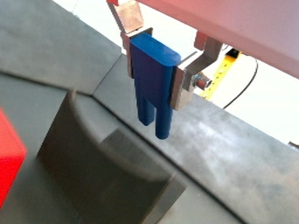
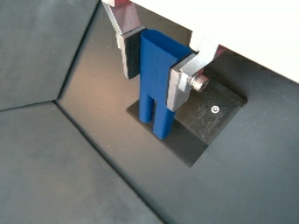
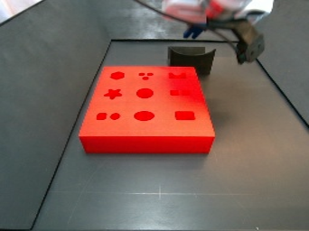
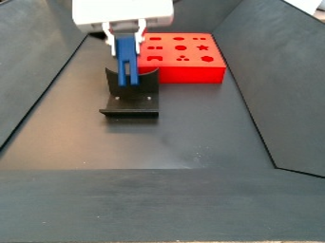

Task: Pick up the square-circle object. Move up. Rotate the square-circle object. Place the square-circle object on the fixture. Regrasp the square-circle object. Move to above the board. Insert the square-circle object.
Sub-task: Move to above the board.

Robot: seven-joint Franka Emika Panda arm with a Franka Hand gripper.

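Above the fixture (image 4: 131,101), pincer (image 1: 156,72) clamped on tilted square-circle object (image 1: 153,80), 2 prongs pointing down.

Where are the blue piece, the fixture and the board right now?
blue piece (image 4: 128,59), a side view: mid-body, clamped in the gripper (image 4: 127,36) above the fixture.
fixture (image 4: 131,103), a side view: its base plate, in front of the piece.
board (image 3: 145,135), a side view: bare top near the front edge.

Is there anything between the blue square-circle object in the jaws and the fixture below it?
Nothing visible. The gripper holds the square-circle object tilted, prongs down, over the fixture. In both wrist views the space beneath the prongs is open down to the fixture. The board lies off to the side, out of the path.
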